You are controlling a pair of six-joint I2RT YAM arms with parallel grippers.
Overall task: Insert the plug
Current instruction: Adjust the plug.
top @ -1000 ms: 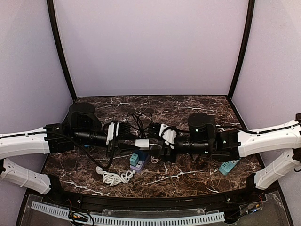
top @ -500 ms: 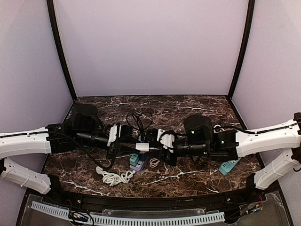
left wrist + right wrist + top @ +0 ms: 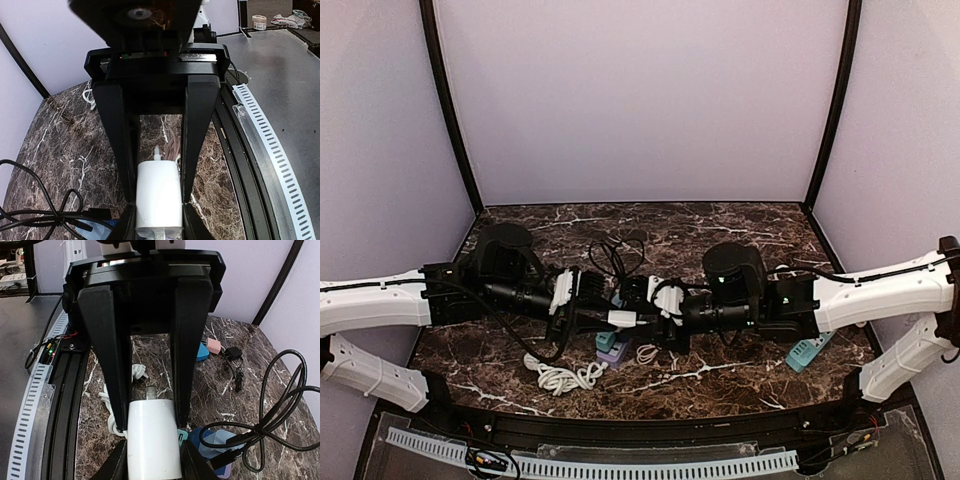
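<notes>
My left gripper (image 3: 159, 225) and right gripper (image 3: 156, 465) both pinch the white adapter (image 3: 158, 195) (one piece, shared). Confirm my right grip is firm before the left lets go.

Soft, even light brightens the lilac walls (image 3: 640, 100) overhead while the dark counter (image 3: 720, 225) stays dim; wrist views sharp mid-frame; white plug (image 3: 159, 197) glaring slightly; top edges blurred.

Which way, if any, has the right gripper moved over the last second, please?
Yes. In the top view the right gripper has shifted left, toward the purple block, which has stayed put.
</notes>
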